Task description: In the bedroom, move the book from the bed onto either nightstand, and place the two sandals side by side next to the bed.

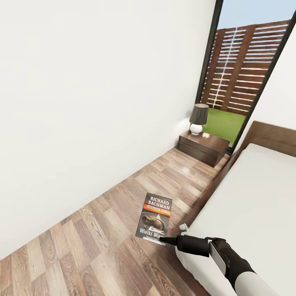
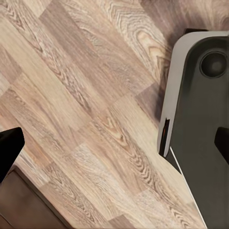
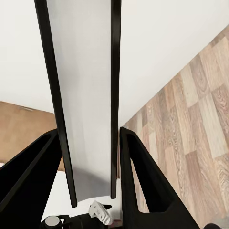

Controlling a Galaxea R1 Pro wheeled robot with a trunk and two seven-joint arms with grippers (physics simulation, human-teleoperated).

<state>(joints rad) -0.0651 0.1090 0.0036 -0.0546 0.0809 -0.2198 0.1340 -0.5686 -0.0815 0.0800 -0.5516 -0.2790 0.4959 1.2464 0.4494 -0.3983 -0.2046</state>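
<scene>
Book [image 1: 155,218] held edge-on between the right gripper's [image 3: 88,191] fingers — clamped on it, cover up, over the wood floor [image 1: 102,230] beside the bed [image 1: 246,213]. It is off the mattress but not yet on the nightstand [image 1: 204,147] — sandals untouched. Left gripper's state cannot be told.

Wood-plank floor [image 1: 94,230] carries the nightstand [image 1: 203,147] by the window and the bed [image 1: 255,193] at the right. A lamp [image 1: 198,118] stands on the nightstand. The mattress top lies bare and pale
</scene>
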